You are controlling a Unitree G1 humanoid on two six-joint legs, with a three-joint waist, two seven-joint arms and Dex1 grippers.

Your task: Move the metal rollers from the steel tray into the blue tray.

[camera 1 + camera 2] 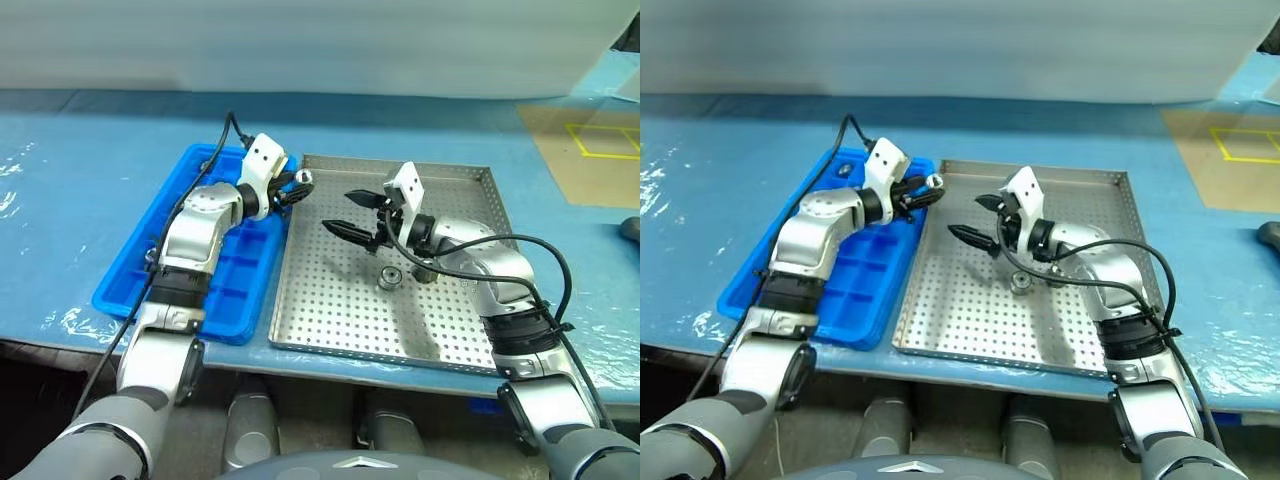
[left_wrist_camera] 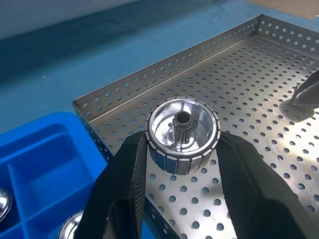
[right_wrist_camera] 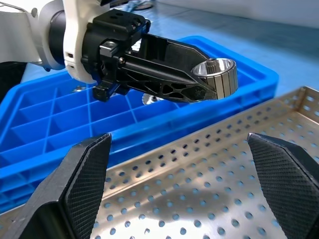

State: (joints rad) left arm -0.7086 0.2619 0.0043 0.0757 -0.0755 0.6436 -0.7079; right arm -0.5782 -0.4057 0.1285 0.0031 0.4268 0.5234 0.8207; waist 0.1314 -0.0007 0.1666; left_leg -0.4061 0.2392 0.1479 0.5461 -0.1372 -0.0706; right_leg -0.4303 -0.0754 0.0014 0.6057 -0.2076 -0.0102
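My left gripper [image 1: 297,185] is shut on a metal roller [image 2: 183,134], a shiny ring with a toothed hub, and holds it in the air above the seam between the steel tray [image 1: 330,310] and the blue tray [image 1: 130,290]. In the right wrist view that roller [image 3: 218,77] hangs over the blue tray's near edge [image 3: 249,94]. My right gripper [image 1: 350,214] stands open over the middle of the steel tray with nothing between its fingers. Another roller [image 1: 390,277] lies on the perforated floor just beneath the right wrist. More rollers [image 2: 72,229] sit in blue compartments.
The two trays lie side by side on a blue-covered table, the blue one to the left. A tan board with yellow tape [image 1: 600,140] lies at the back right. At the right edge there is a dark object [image 1: 630,230]. The table's front edge runs just below the trays.
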